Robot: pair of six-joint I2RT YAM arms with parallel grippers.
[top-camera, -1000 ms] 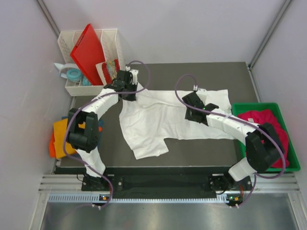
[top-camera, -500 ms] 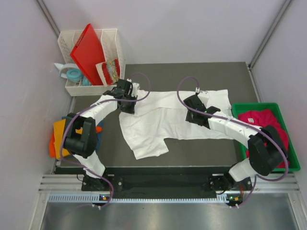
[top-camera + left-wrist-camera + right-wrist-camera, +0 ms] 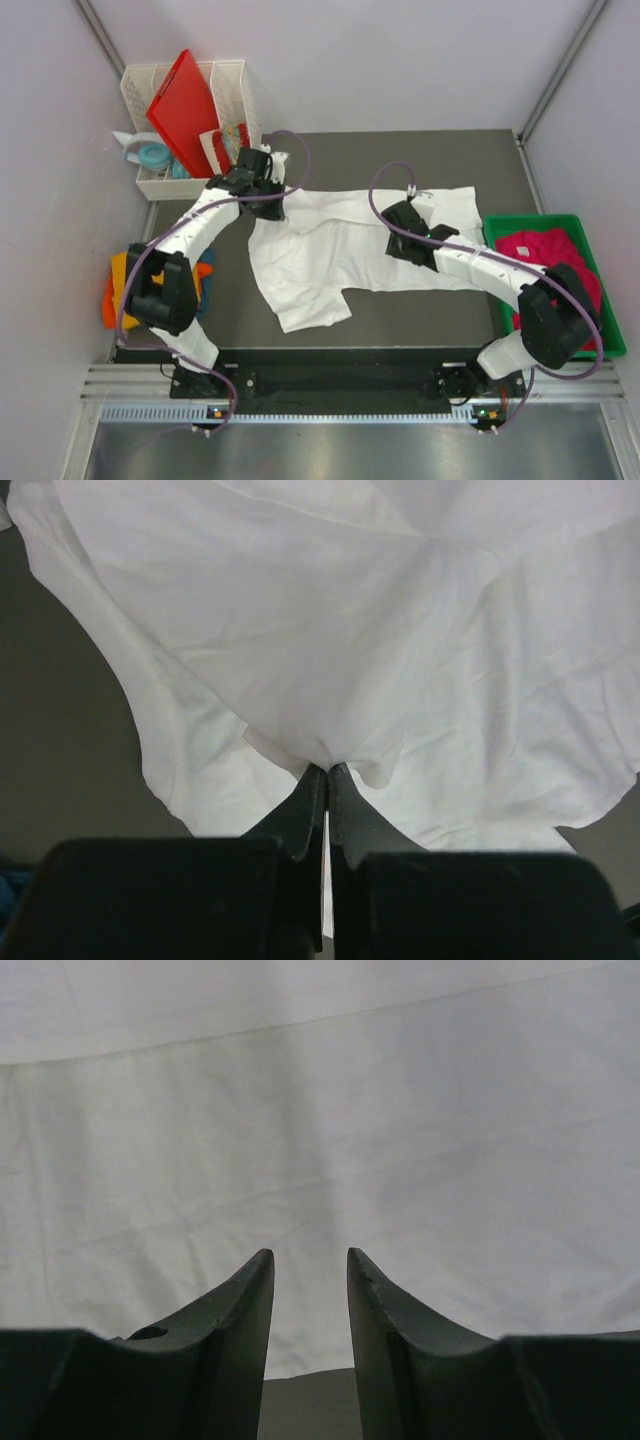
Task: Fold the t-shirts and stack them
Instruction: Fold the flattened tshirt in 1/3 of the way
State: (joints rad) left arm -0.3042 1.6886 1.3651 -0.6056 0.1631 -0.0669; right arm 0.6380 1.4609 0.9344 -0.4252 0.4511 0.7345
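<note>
**Ana:** Which step was in hand?

**Ben:** Spreading, I'd judge, ahead of any fold. The white short-sleeved cloth t-shirt lay rumpled across the middle of the dark grey flat desk, one sleeve jutting toward the near edge. The left claw was pinched together on a small tuck of that shirt at its far-left corner, and the cloth rose in a little tent around the tips.

**Ana:** And the other one?

**Ben:** The right claw had its fingers apart with nothing between them. It hung low over the shirt's right half (whether the tips touched the cloth, I couldn't tell).

**Ana:** So what did the next move call for?

**Ben:** Probably the right claw dropping onto an edge and closing, so both could draw the shirt flat. The left pinch looked thin, so a hard tug might have slipped it.

**Ana:** The surroundings?

**Ben:** The desk was matte and boxed in by pale walls. A green plastic tray at the right held a magenta-pink cloth shirt. An orange cloth shirt sat bunched at the left edge. At the far left a white slotted plastic basket held a rigid red plastic board.
</note>
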